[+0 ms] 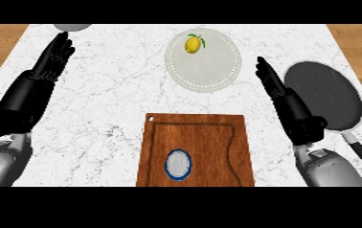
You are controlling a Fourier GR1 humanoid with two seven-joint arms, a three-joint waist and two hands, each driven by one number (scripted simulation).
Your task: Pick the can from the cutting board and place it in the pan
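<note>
Head view: can point(178, 164) upright on cutting board point(196, 148) near its front edge, pan point(323, 95) at right, lemon point(193, 44) on plate point(203, 60) behind board, left hand point(53, 58) and right hand point(277, 89) both straight-fingered, holding nothing

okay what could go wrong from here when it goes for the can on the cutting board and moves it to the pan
1. The can stands near the cutting board's near edge, close to the robot; the right hand, open and ahead of it, must reach back and might tip it.
2. The pan sits at the counter's right edge, so a placement too far out could land on its rim.
</note>
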